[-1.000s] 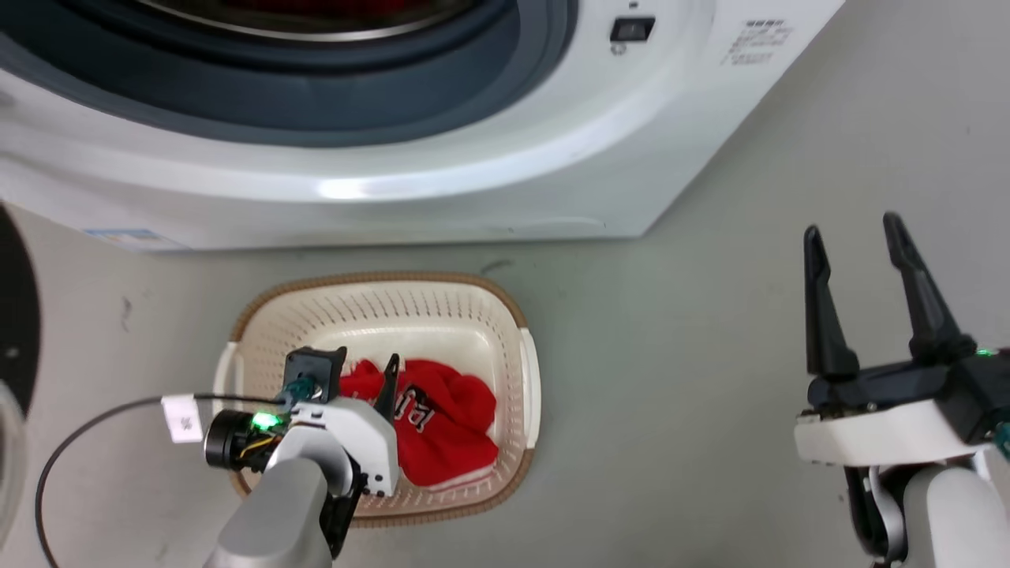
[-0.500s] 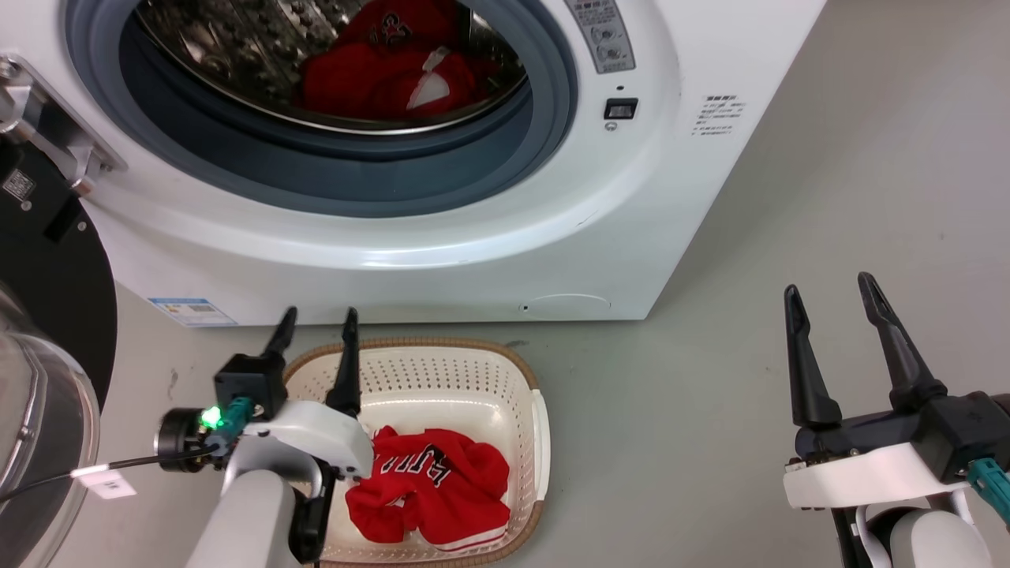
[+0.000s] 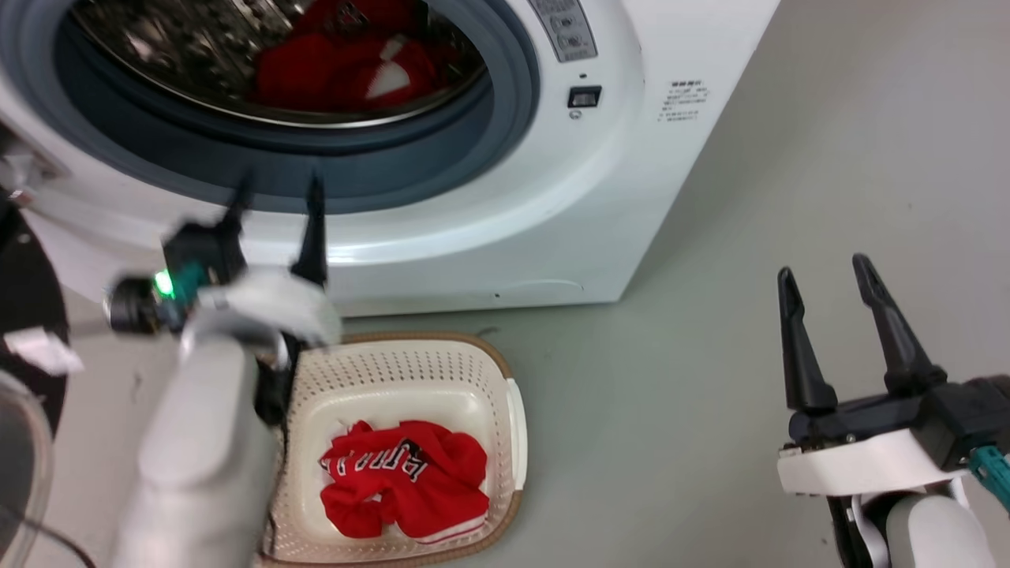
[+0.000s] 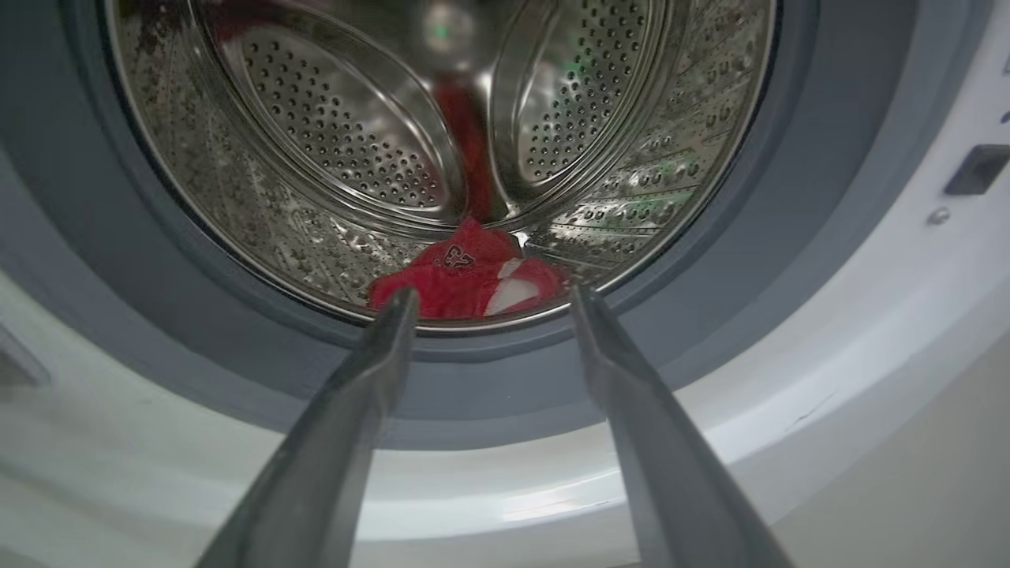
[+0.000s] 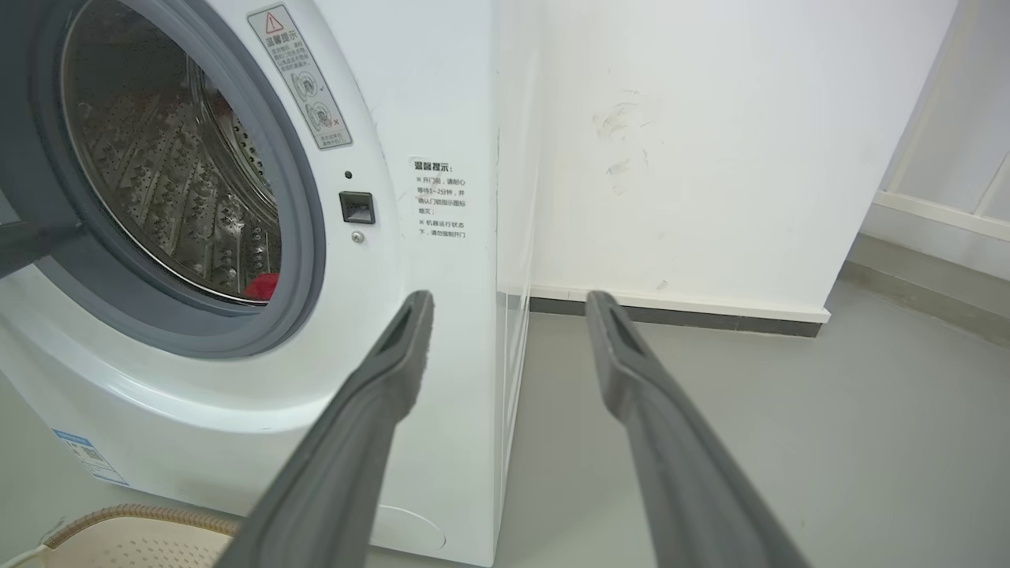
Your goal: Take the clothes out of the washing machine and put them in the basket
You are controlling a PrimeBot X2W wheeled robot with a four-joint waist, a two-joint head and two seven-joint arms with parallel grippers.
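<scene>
One red jersey with black lettering (image 3: 402, 489) lies crumpled in the cream basket (image 3: 505, 371) on the floor before the washing machine (image 3: 600, 197). A second red garment (image 3: 339, 55) (image 4: 465, 272) rests at the bottom of the steel drum (image 4: 331, 142). My left gripper (image 3: 276, 193) (image 4: 489, 296) is open and empty, raised in front of the grey gasket and pointing into the porthole. At the lower right my right gripper (image 3: 821, 272) (image 5: 509, 300) hangs open and empty over the floor, beside the washer's corner.
The open black-rimmed glass door (image 3: 24, 379) stands at the far left. Bare grey floor (image 3: 750, 158) stretches right of the washer. A white wall with a dark skirting (image 5: 678, 312) stands behind it. A cable with a white tag (image 3: 43, 351) trails from the left wrist.
My left gripper has risen out of the basket, leaving the lettered jersey there, and now points at the drum opening. The head camera tilted up, bringing the drum into view. The right gripper stayed open.
</scene>
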